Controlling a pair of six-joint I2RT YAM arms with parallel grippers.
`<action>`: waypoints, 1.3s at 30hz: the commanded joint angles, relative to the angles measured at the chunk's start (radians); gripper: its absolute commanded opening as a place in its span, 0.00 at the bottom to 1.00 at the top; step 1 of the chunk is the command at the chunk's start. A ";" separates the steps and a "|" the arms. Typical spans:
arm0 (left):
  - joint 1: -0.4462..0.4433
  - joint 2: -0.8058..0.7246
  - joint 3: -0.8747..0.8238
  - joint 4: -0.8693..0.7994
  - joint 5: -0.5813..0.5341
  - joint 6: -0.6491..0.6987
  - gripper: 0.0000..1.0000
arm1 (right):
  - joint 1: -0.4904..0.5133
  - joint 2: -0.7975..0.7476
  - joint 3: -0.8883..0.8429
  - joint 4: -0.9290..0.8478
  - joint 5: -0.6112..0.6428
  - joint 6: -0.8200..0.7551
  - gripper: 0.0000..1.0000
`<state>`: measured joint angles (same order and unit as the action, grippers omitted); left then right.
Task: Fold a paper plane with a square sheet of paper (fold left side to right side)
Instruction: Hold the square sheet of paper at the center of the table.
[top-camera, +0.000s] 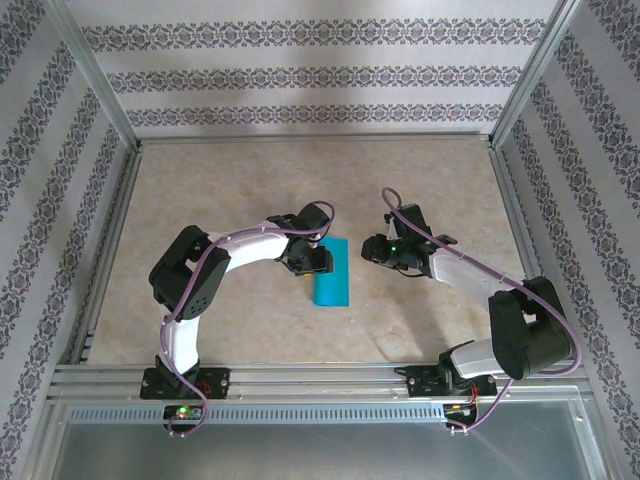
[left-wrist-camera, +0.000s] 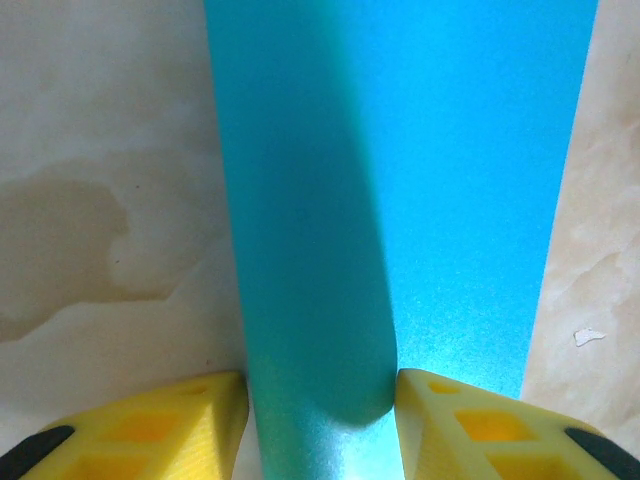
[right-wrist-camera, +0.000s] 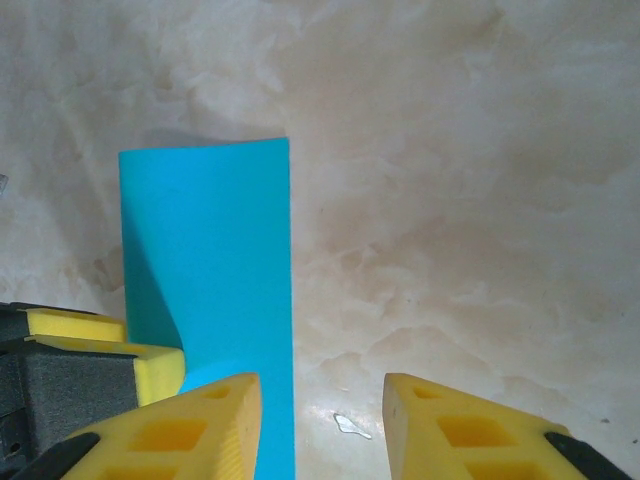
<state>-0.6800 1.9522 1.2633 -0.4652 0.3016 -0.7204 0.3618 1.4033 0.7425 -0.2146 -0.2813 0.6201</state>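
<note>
The square sheet of paper (top-camera: 333, 280) is teal-blue and lies doubled over as a narrow upright rectangle at mid-table. My left gripper (top-camera: 312, 262) sits at its left edge. In the left wrist view the sheet (left-wrist-camera: 460, 200) has a rounded, puffed fold running down between the yellow fingertips (left-wrist-camera: 215, 400), and my left gripper (left-wrist-camera: 320, 385) is part open, with that fold between its fingertips. My right gripper (top-camera: 372, 250) hovers just right of the sheet (right-wrist-camera: 220, 250). It (right-wrist-camera: 322, 385) is open over bare table, its left finger over the sheet's right edge. The paper plane is out of view.
The marbled beige tabletop (top-camera: 230, 180) is fenced by aluminium rails (top-camera: 300, 375) and patterned walls. A small white fleck (right-wrist-camera: 350, 427) lies by the sheet's right edge. A brownish stain (left-wrist-camera: 70, 240) marks the table left of the sheet.
</note>
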 joint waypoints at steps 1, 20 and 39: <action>-0.027 0.082 -0.024 -0.035 -0.008 -0.018 0.46 | -0.006 0.007 -0.011 0.002 -0.016 -0.023 0.38; -0.029 0.085 -0.017 -0.047 -0.012 -0.011 0.45 | 0.053 0.155 0.028 0.151 -0.236 0.071 0.10; -0.029 0.086 -0.015 -0.053 -0.018 -0.006 0.45 | 0.115 0.313 0.071 0.114 -0.193 0.054 0.00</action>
<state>-0.6811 1.9583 1.2751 -0.4820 0.2981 -0.7200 0.4675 1.7016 0.8032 -0.0807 -0.4942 0.6838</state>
